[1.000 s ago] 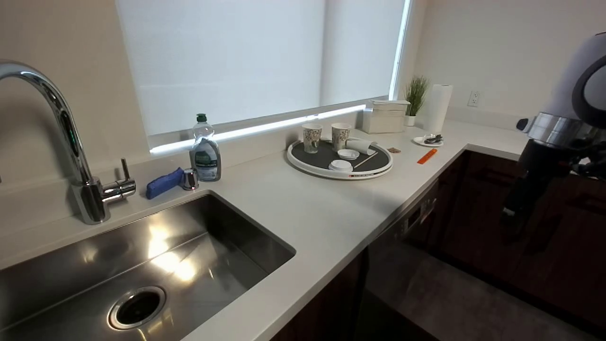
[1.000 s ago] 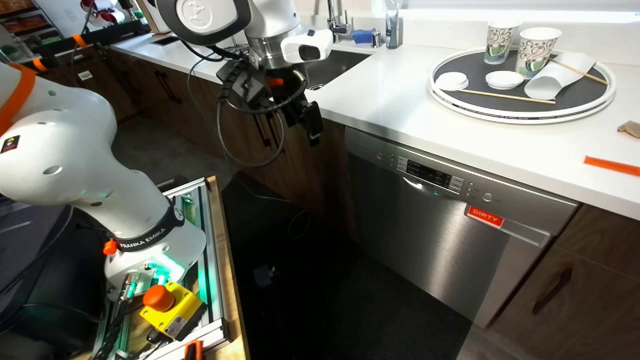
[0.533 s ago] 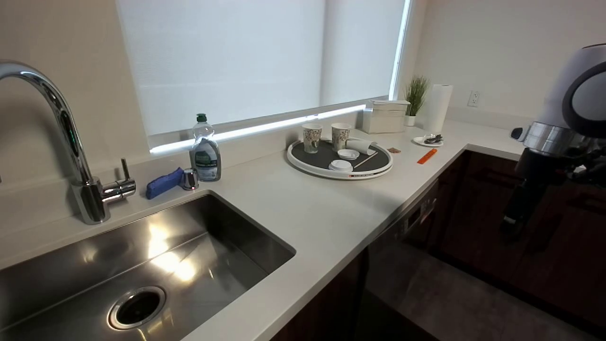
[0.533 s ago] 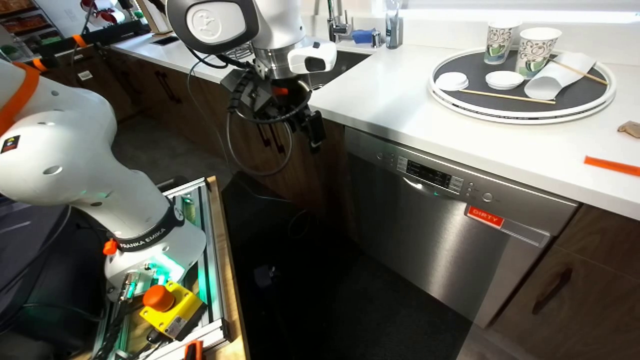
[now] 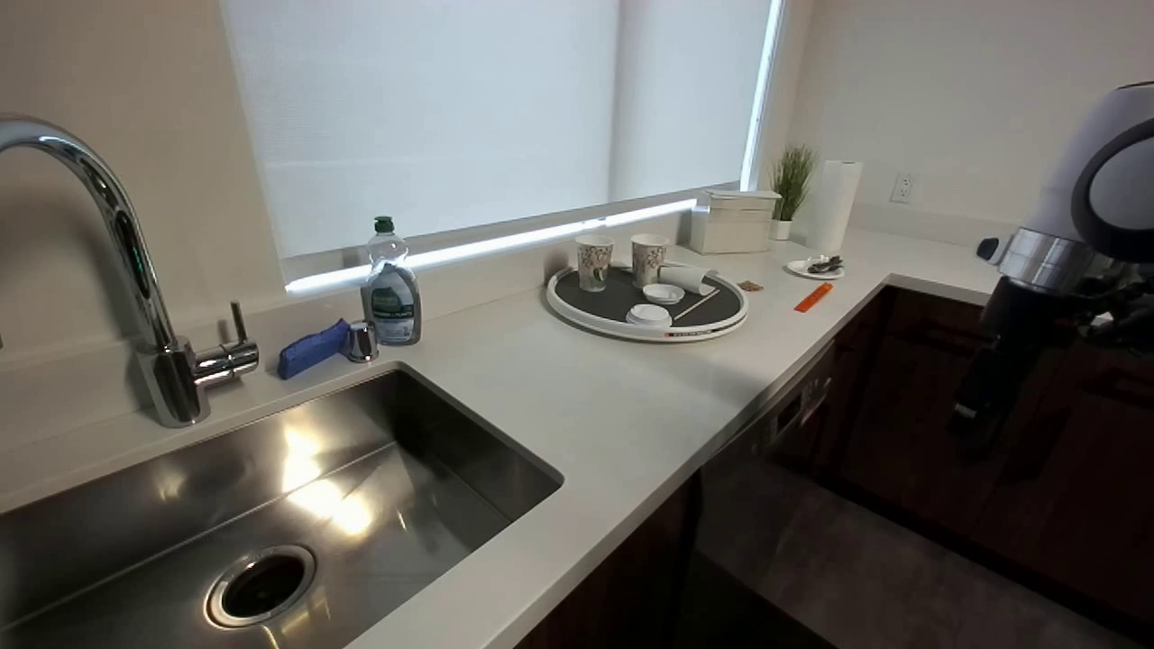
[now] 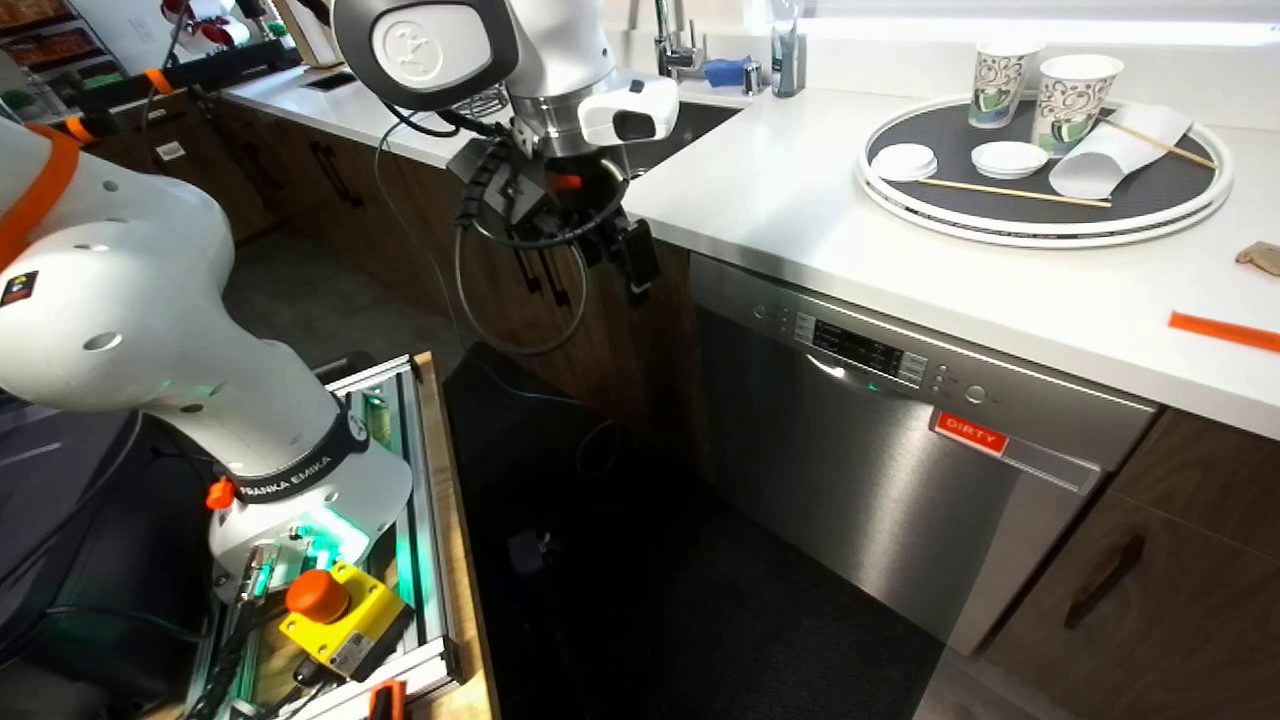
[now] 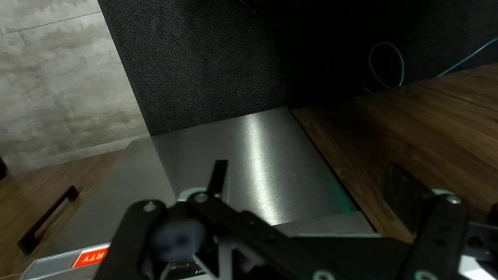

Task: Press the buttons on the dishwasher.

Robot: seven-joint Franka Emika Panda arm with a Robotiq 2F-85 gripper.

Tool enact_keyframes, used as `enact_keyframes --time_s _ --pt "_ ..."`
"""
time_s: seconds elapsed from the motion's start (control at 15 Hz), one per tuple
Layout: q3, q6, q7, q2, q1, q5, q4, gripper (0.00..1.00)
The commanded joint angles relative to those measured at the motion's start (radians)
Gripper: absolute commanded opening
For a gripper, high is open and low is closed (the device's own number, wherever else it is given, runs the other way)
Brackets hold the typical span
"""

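The dishwasher (image 6: 850,470) has a flat brushed-steel front under the counter, with a red DIRTY label. Its top strip carries a dark display with buttons (image 6: 858,347) on both sides. In an exterior view it looks dark, and its control panel (image 5: 789,415) shows at a steep angle. The steel front (image 7: 249,163) also shows in the wrist view; the gripper covers most of the panel there. My gripper (image 6: 635,280) hangs left of the dishwasher, in front of the wooden cabinet, touching nothing visible. In the wrist view my gripper's fingers (image 7: 311,177) are wide apart with nothing between them.
The white countertop (image 6: 780,200) edge overhangs the dishwasher. A round tray (image 6: 1040,235) with cups and lids stands on it. An orange strip (image 6: 1225,333) lies further right. The sink (image 5: 451,433) is on the other side. A cabinet handle (image 6: 1105,580) sticks out right of the dishwasher.
The arm and gripper have moved slightly down and a little toward the dishwasher, mostly in the first half second. The dishwasher and the objects on the counter have not moved.
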Motion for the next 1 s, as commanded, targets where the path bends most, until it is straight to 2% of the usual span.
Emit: enact_keyframes --time_s 0.0,0.27,0.4,0.53,0.8,0.93 --pt "-0.022 0.130 -0.036 0.067 -0.021 -0.049 0.006 1.00" --pt "-0.094 0.316 -0.161 0.162 0.010 0.005 0.006 1.00" --pt "-0.093 0.375 -0.152 0.226 0.001 -0.011 0.016 1.00" --pt "-0.108 0.432 -0.185 0.281 0.022 0.031 0.019 1.00" --pt "-0.146 0.539 -0.321 0.358 0.100 0.241 0.025 1.00" --pt "-0.128 0.543 -0.266 0.370 0.059 0.195 0.032 1.00"
